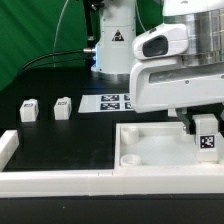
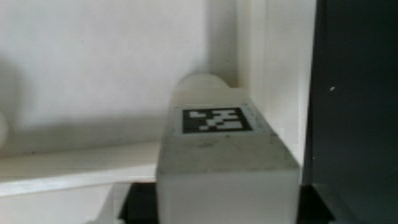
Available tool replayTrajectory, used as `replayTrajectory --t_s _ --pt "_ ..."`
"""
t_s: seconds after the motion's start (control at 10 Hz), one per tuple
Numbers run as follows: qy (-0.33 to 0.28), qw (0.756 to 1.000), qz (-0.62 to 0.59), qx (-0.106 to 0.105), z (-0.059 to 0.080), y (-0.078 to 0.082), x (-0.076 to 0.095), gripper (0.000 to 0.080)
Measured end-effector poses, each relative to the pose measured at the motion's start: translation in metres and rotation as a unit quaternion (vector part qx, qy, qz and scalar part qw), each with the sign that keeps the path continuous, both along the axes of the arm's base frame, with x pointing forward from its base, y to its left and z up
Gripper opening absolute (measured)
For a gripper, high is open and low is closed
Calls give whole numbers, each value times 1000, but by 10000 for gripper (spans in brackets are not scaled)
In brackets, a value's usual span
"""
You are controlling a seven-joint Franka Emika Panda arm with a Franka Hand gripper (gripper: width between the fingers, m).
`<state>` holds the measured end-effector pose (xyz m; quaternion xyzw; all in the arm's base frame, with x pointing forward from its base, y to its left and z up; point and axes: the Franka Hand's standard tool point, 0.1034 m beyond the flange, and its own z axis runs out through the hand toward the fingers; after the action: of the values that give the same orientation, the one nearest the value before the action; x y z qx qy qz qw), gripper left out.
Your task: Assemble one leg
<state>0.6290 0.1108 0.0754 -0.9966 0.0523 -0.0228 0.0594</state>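
Note:
My gripper (image 1: 202,126) is shut on a leg (image 1: 207,140), a white stubby block with a black-and-white tag facing the camera. It holds the leg upright over the near corner of the large white tray-like piece (image 1: 150,158), on the exterior view's right. In the wrist view the leg (image 2: 219,150) fills the middle between my dark fingers (image 2: 139,203), its tip by the tray's corner wall (image 2: 267,50). I cannot tell whether the leg touches the tray. Two more legs (image 1: 29,108) (image 1: 63,106) stand on the black table at the exterior view's left.
The marker board (image 1: 113,102) lies on the table behind the tray. A white rail (image 1: 40,180) runs along the front and the exterior view's left. The robot's base (image 1: 115,45) stands at the back with cables beside it.

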Motion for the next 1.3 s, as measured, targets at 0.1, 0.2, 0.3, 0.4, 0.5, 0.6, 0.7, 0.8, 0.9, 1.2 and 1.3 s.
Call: replayTrajectory --t_s 0.1,0.2,0.3,0.4,0.5,0.6,0.7,0.8,0.9,1.2,1.3 --pt "0 1000 1 0 0 0 0 292" --pt "3 1000 -23 2 0 -1 0 292" --pt "8 998 -67 4 0 -1 0 292" --pt "15 991 -130 9 -1 -2 0 292" --pt "22 983 -181 13 -1 -3 0 292" --pt "30 968 -247 17 -1 -4 0 293" --pt "36 955 -295 20 -1 -5 0 293" --pt "40 946 -322 21 -1 -5 -1 294" --pt "51 915 -400 28 -2 -6 -1 294" --pt "82 809 -580 45 -2 -4 -4 294" --pt "91 778 -620 50 -2 -2 -5 294"
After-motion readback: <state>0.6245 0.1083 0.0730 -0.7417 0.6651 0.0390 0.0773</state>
